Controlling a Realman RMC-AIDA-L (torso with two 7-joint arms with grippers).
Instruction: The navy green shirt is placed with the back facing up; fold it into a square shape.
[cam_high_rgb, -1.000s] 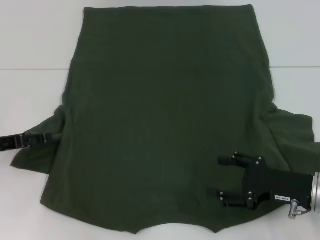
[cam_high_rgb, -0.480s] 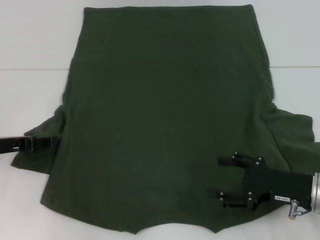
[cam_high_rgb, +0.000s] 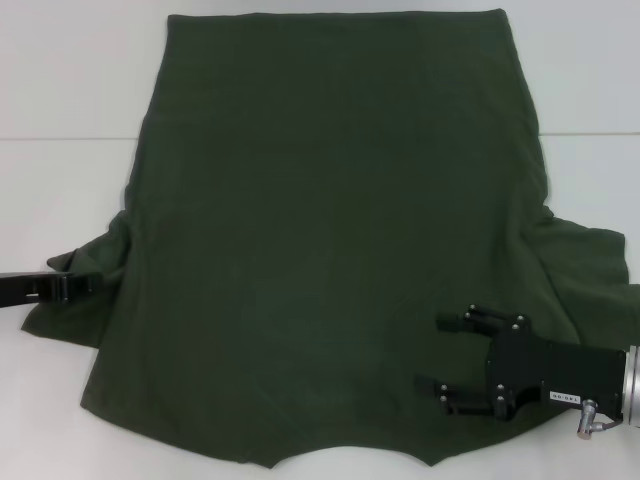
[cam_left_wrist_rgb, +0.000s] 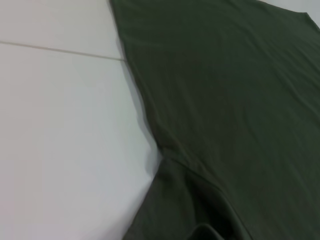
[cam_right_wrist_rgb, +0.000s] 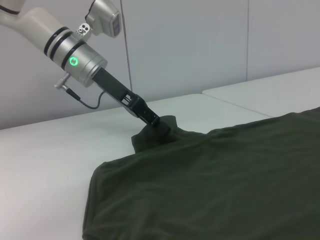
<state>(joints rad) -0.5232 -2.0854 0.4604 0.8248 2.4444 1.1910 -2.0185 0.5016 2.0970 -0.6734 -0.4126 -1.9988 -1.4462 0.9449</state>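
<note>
The navy green shirt (cam_high_rgb: 330, 230) lies spread on the white table, plain back up, with its collar end nearest me. My left gripper (cam_high_rgb: 95, 277) is at the left sleeve (cam_high_rgb: 70, 310). In the right wrist view the left gripper (cam_right_wrist_rgb: 154, 121) is closing on a raised bunch of that sleeve's cloth. My right gripper (cam_high_rgb: 440, 355) hovers over the shirt's near right part, fingers wide apart with nothing between them. The left wrist view shows the shirt (cam_left_wrist_rgb: 225, 100), its armpit fold and the bare table beside it. In the right wrist view the shirt (cam_right_wrist_rgb: 225, 175) lies flat in the foreground.
The white table (cam_high_rgb: 60, 80) shows bare on both sides of the shirt, with a seam line (cam_high_rgb: 60, 138) across it. The right sleeve (cam_high_rgb: 590, 270) spreads out beside my right arm. A pale wall (cam_right_wrist_rgb: 200, 45) stands behind the table.
My left gripper drew back a little, and the sleeve cloth at it is now bunched up. The right arm has not moved.
</note>
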